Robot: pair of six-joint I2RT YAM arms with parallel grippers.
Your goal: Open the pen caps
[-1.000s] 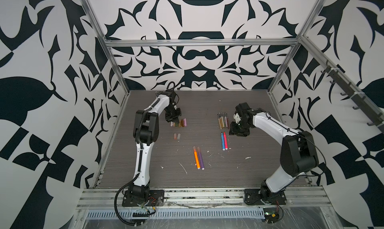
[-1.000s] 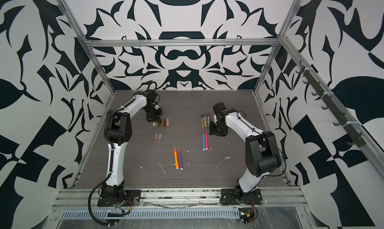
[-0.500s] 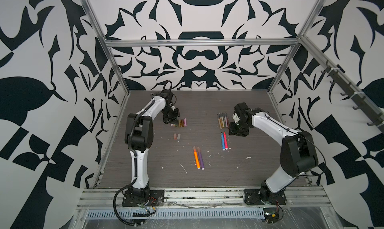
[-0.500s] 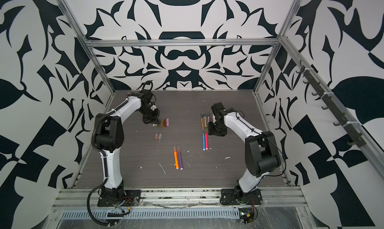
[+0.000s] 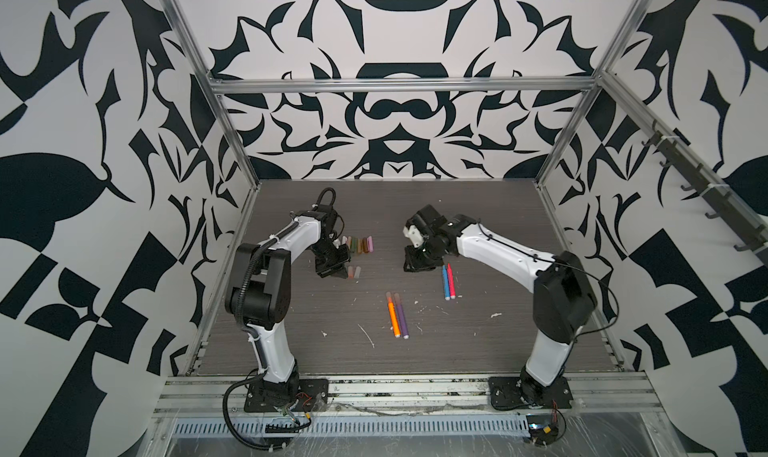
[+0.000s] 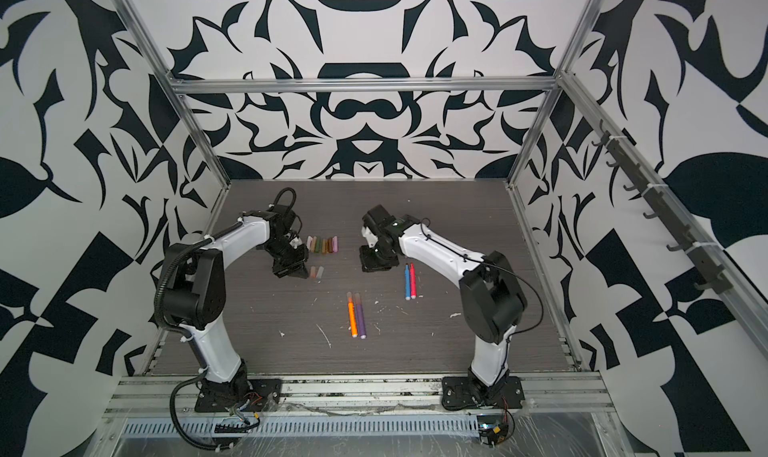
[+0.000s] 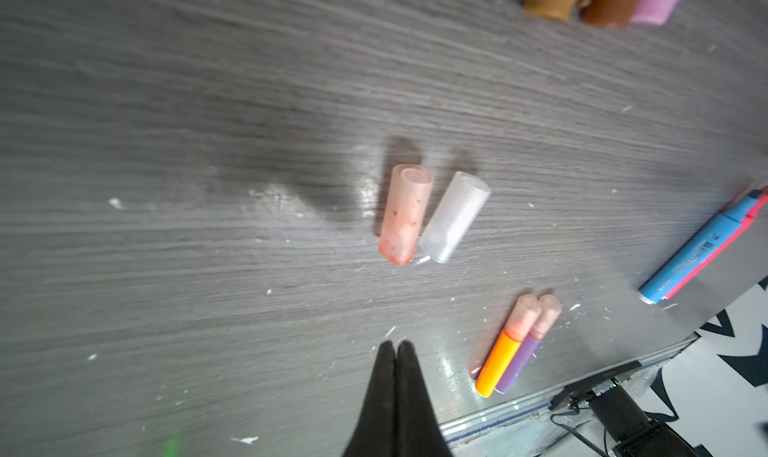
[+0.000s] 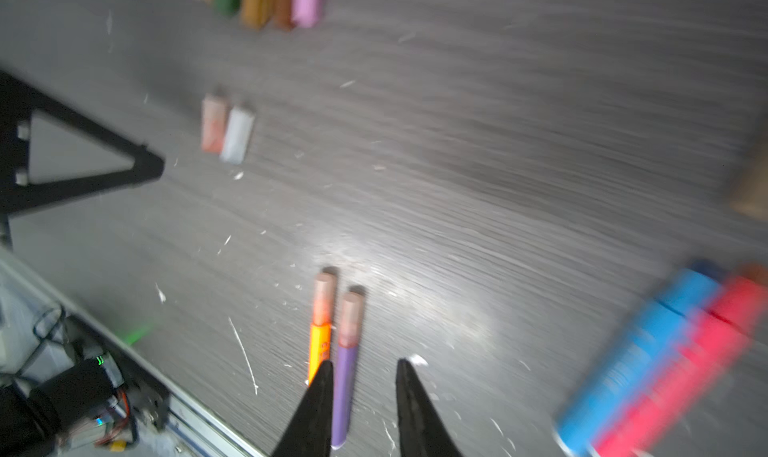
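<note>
Your left gripper is pressed together, empty, near the peach cap and clear cap lying side by side. Your right gripper stands apart, empty; the orange pen and purple pen are capped.

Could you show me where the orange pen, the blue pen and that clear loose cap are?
orange pen [image 5: 393, 321]: in a top view, on the orange barrel.
blue pen [image 6: 407, 283]: in a top view, on the middle of the barrel.
clear cap [image 7: 455, 218]: in the left wrist view, on the middle of its side.
</note>
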